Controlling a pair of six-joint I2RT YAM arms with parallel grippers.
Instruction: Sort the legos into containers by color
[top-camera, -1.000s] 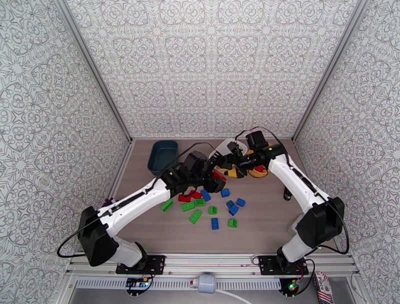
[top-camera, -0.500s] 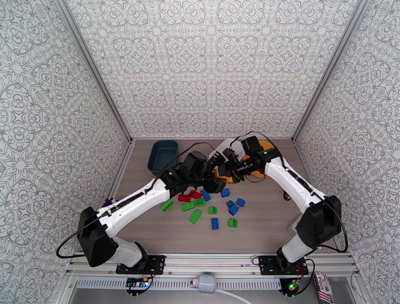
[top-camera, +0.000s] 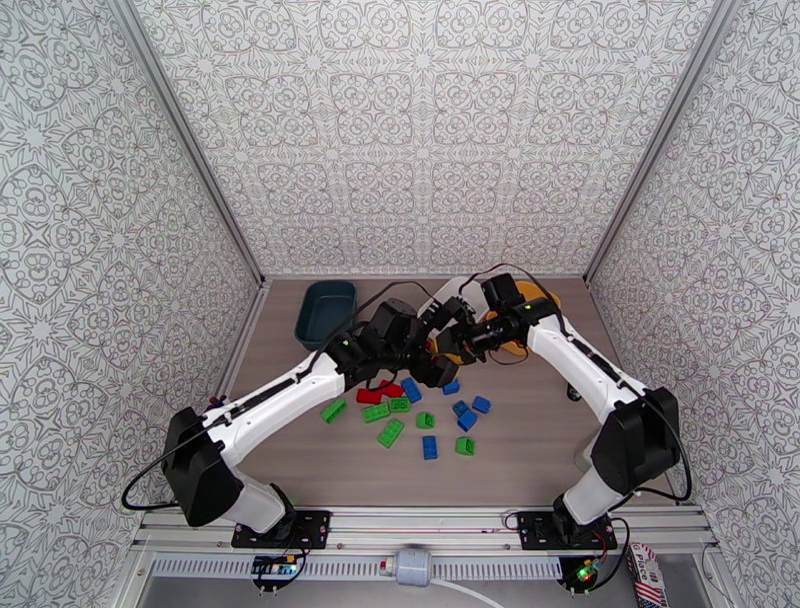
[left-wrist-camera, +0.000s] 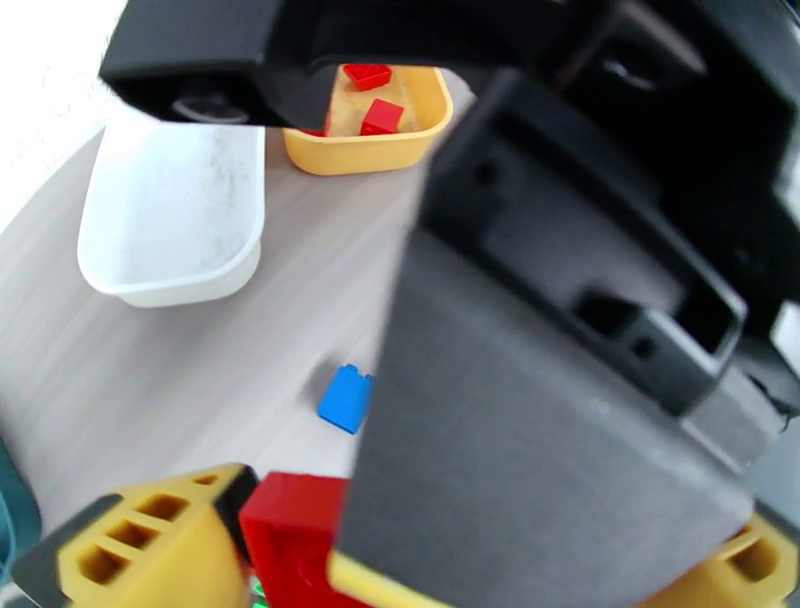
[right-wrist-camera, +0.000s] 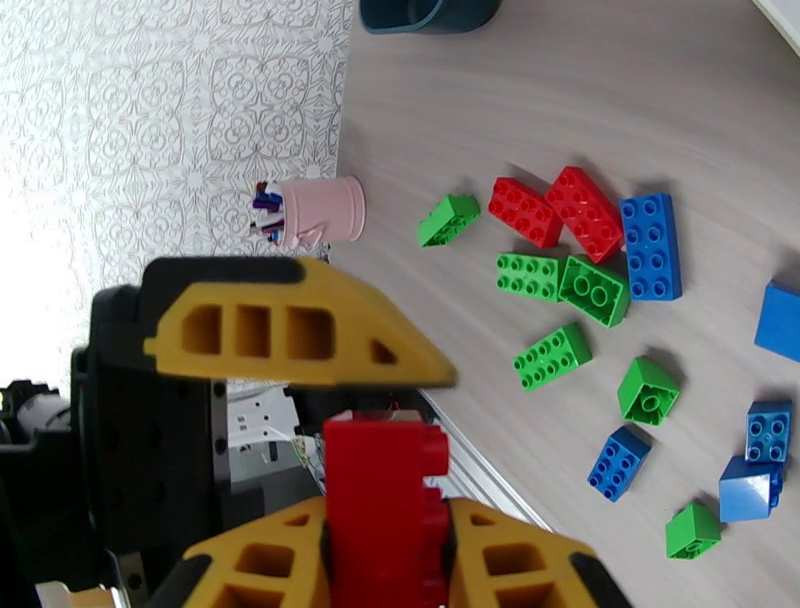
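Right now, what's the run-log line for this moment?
right jaws: shut on red brick | left jaws: open, same brick between them | yellow tub: red bricks inside | table: loose bricks unsorted

I am looking down from the overhead camera into a small three-sided booth. The back wall (top-camera: 430, 130), left wall (top-camera: 80, 250) and right wall (top-camera: 730, 250) are flat panels, all covered in one repeating floral medallion pattern, grey on white. A left corner post (top-camera: 190, 150) and a right corner post (top-camera: 655, 140), both aluminium, slant up where the side walls meet the back. The booth's floor is a table top (top-camera: 530, 450) in pale grey-brown wood grain. An aluminium rail (top-camera: 420, 528) runs along its near edge. Below the rail sits a white power block (top-camera: 413, 566) with a white cable. The light is bright and even, and shadows are soft. On my right wrist camera, the patterned wall (right-wrist-camera: 170, 120) meets the wood-grain top.
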